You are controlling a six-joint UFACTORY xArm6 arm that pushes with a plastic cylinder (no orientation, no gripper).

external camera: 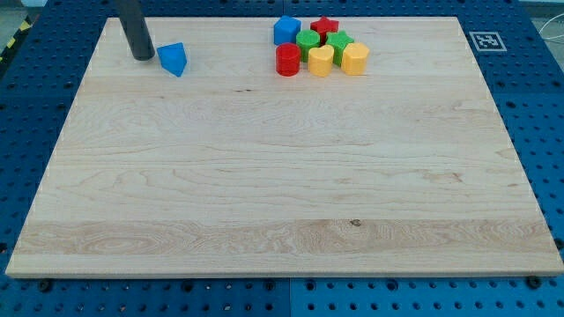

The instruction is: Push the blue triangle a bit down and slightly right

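Observation:
The blue triangle (173,59) lies on the wooden board near the view's top left. My tip (142,56) stands just left of it, a small gap apart, with the dark rod rising out of the view's top. Nothing is hidden between them.
A tight cluster sits at the view's top centre: a blue block (285,31), a red star (325,26), a green block (307,41), a green block (338,44), a red cylinder (287,60), a yellow block (320,61) and a yellow block (354,59). The board's left edge (62,150) slants nearby.

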